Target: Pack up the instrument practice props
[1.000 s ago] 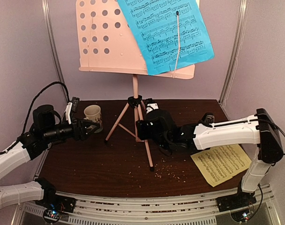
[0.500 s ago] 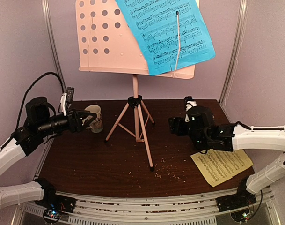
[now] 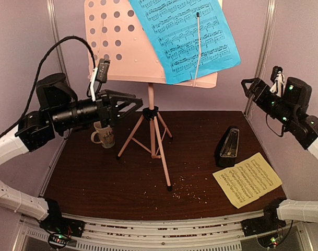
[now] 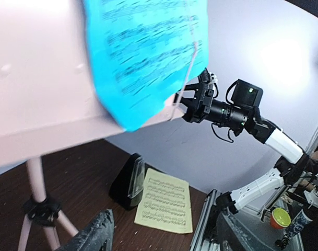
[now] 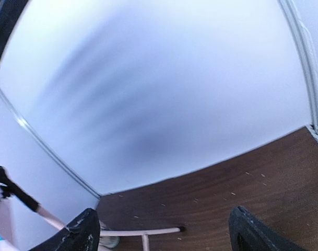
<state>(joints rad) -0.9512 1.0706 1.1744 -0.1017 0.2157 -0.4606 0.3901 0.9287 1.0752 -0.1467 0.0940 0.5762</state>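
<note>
The pink perforated music stand (image 3: 114,49) stands on tripod legs (image 3: 151,137) at the back of the table. The blue sheet-music page (image 3: 187,36) rests on its tray, held by a thin clip arm. The black metronome (image 3: 227,147) stands on the table next to the yellow page (image 3: 247,179). My left gripper (image 3: 133,102) is open and empty, raised beside the stand's shaft just under the tray. My right gripper (image 3: 248,86) is open and empty, high at the right, away from everything. The left wrist view shows the blue page (image 4: 143,47), metronome (image 4: 128,180) and yellow page (image 4: 166,206).
A beige mug (image 3: 104,135) sits on the table under my left arm. Crumbs lie scattered over the dark wooden table (image 3: 122,183). Walls with metal posts (image 3: 260,57) close in the back and sides. The right wrist view shows a stand leg (image 5: 148,231).
My right arm has lifted from the table beside the tripod to high at the right; the metronome now stands uncovered by the yellow page. My left gripper has risen from the mug to under the tray.
</note>
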